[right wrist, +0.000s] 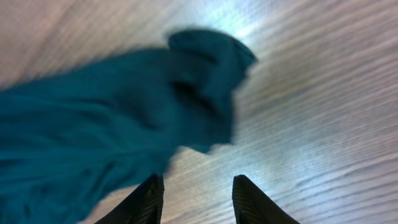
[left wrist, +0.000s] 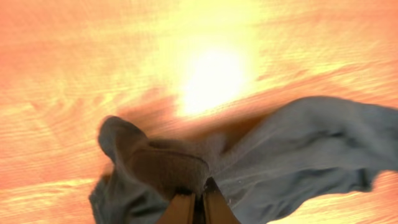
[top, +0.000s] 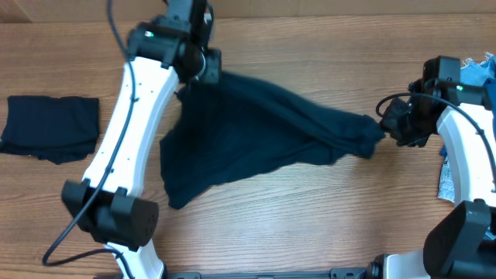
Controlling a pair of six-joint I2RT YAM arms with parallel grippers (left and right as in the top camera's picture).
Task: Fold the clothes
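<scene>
Far left, I see a folded navy piece (top: 50, 128) lying on the table (top: 310, 225). The left claw (left wrist: 198, 206) is pressed together, pinching the top-left corner of the navy garment (top: 256, 132), which sprawls mid-table. The right claw (right wrist: 196, 199) stands spread at its bunched right end, gripping nothing. Denim scraps (top: 477, 74) lie far right.
</scene>
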